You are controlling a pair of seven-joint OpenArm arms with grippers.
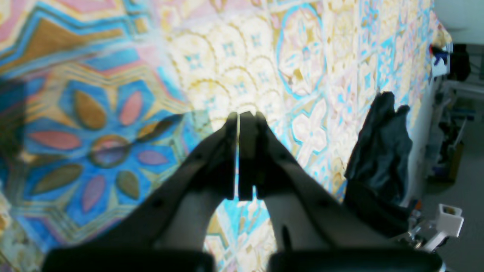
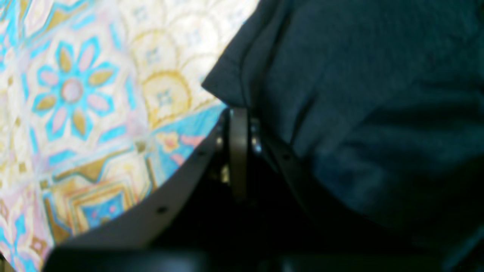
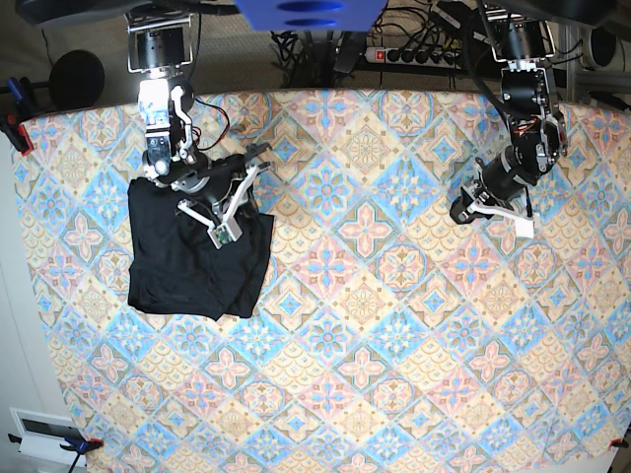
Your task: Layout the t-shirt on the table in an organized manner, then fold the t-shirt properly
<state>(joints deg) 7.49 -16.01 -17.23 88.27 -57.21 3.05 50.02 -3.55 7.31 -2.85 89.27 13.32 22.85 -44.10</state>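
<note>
The black t-shirt (image 3: 192,256) lies in a compact, roughly square bundle on the left part of the patterned table (image 3: 394,325). My right gripper (image 3: 256,160) hangs over the bundle's upper right corner. In the right wrist view its shut fingertips (image 2: 238,115) sit at the edge of the t-shirt (image 2: 359,94), and no fabric shows between them. My left gripper (image 3: 461,210) is far off on the table's right side, above bare cloth. It is shut on nothing (image 1: 242,117), and the t-shirt (image 1: 382,151) shows as a dark heap in the distance.
A power strip with cables (image 3: 414,54) lies behind the table's far edge. Clamps (image 3: 15,128) grip the cloth at the left edge, and a white box (image 3: 44,434) sits off the lower left corner. Patterned cloth covers the table between the two arms.
</note>
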